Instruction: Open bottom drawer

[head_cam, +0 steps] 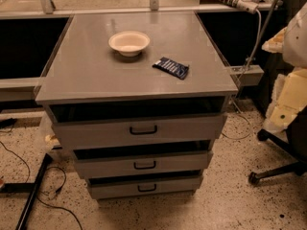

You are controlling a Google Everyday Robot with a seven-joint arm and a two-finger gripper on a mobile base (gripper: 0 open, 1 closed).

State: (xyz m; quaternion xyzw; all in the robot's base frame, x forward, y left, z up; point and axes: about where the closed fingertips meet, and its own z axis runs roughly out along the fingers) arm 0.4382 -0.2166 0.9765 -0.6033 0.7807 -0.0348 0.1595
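Bottom drawer (115, 189) handle centred; bowl (129, 42) empty; gripper partly seen at the right edge.

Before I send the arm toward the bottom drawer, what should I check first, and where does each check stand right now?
1. Bottom drawer identified as the lowest, narrowest front: ok.
2. Its handle visible and unobstructed: ok.
3. Hand located: ok, it shows partly at the right edge of the camera view.
4. Floor before the drawer: ok, the cable lies off to the left and the chair base off to the right.
5. Bowl and packet rest on top, away from the drawer fronts: ok.
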